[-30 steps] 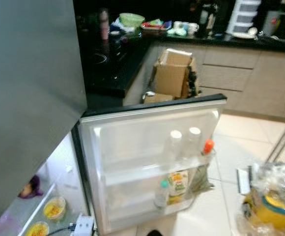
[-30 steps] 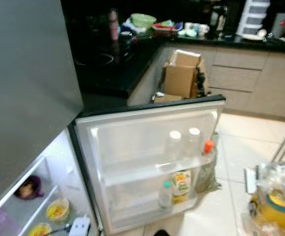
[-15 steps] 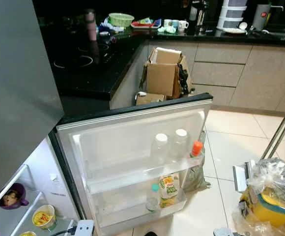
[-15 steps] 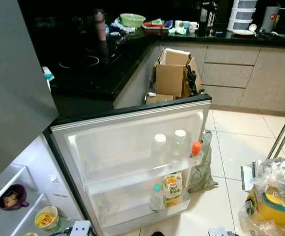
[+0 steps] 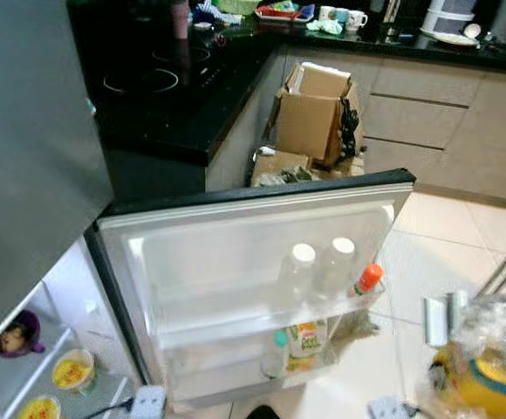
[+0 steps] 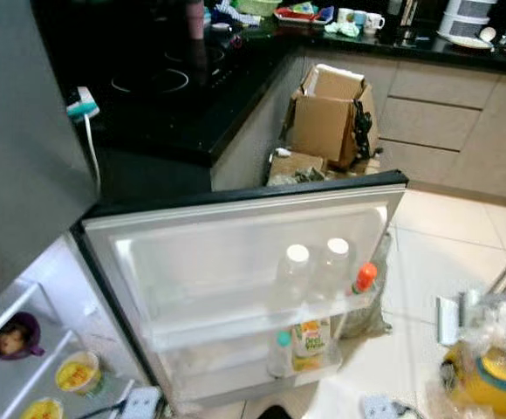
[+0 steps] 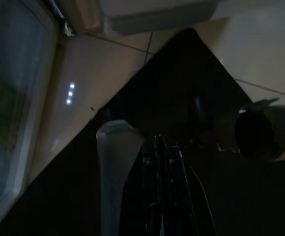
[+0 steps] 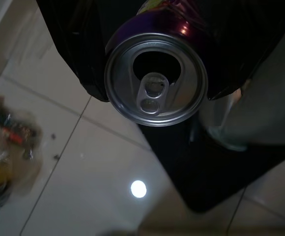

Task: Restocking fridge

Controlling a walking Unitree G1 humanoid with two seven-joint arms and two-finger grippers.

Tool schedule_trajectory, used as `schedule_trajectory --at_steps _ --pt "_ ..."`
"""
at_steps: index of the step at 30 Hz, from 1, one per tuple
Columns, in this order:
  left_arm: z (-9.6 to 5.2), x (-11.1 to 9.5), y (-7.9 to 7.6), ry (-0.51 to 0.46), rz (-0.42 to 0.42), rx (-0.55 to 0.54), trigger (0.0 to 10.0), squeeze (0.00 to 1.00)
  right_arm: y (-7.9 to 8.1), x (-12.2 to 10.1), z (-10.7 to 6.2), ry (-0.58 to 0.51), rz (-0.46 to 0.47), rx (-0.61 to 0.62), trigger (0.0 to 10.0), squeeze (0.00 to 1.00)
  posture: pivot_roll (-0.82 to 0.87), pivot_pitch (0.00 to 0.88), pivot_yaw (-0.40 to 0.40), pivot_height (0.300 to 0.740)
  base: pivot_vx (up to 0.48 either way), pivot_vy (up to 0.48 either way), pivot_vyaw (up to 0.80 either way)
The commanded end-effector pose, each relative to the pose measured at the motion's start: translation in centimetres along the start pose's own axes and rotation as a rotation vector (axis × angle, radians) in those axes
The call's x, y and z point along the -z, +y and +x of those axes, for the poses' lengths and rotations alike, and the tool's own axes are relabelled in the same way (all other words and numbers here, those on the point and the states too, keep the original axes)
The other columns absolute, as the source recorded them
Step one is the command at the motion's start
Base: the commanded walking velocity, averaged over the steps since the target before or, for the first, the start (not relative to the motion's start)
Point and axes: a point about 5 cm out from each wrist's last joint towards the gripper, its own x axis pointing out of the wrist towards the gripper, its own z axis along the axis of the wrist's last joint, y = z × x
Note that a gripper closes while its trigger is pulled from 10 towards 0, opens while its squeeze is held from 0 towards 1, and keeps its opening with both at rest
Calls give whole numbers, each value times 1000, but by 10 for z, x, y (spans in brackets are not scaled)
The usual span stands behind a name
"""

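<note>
The fridge door (image 5: pixel 235 253) stands wide open in front of me. Its upper rack holds two clear bottles with white caps (image 5: pixel 303 255) and an orange-capped bottle (image 5: pixel 368 278). The lower rack carries a juice carton (image 5: pixel 307 339) and a small teal-capped bottle (image 5: pixel 276 349). In the right wrist view my right gripper (image 8: pixel 157 59) is shut on a purple drink can (image 8: pixel 156 78), top end toward the camera, above floor tiles. The left gripper (image 7: pixel 163 191) hangs in shade over the floor, fingers together.
Inside the fridge at lower left sit yellow bowls (image 5: pixel 72 370) and a purple cup (image 5: pixel 16 333). A black counter with a hob (image 5: pixel 157 96) lies behind the door, with cardboard boxes (image 5: pixel 316 113) beside it. A plastic bag with a yellow container (image 5: pixel 484 367) rests on the floor at right.
The whole picture has shifted and tilted downward, so the camera moved. The fridge door and its contents stay as they were.
</note>
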Motion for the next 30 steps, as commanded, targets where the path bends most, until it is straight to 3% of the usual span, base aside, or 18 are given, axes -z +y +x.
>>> schedule_trajectory --at_steps 1,5,14,17,18,20,26,29,30 --pt "-1 2 2 8 0 -10 10000 0 7 -3 1 -14 -51 -38 10000 0 -145 0 -22 740 0 0 0" --pt "-1 2 3 7 0 -12 10000 0 9 -11 3 -39 -97 -64 10000 0 -145 0 -21 740 0 0 0" --pt "-3 -2 11 -37 -22 -27 10000 0 14 -57 8 -213 -233 -144 10000 0 -136 0 -21 740 0 0 0" --pt "-5 -3 14 -50 -31 -28 10000 0 13 -68 7 -252 -302 -143 10000 0 -130 0 -22 740 0 0 0" --pt "-6 -3 18 -63 -32 -28 10000 0 13 -84 6 -320 -374 -160 10000 0 -128 0 -21 740 0 0 0" --pt "-7 -2 19 -66 -30 -29 10000 0 14 -91 5 -347 -393 -171 10000 0 -128 0 -21 740 0 0 0" --pt "-10 2 24 -82 -45 -38 10000 0 35 -111 1 -440 -510 -355 10000 0 -122 0 -21 740 0 0 0" --pt "-10 2 24 -90 -46 -38 10000 0 40 -116 0 -466 -516 -393 10000 0 -118 0 -23 740 0 0 0" --pt "-11 -3 25 -126 -46 -32 10000 0 48 -131 -5 -535 -503 -456 10000 0 -112 0 -27 740 0 0 0"
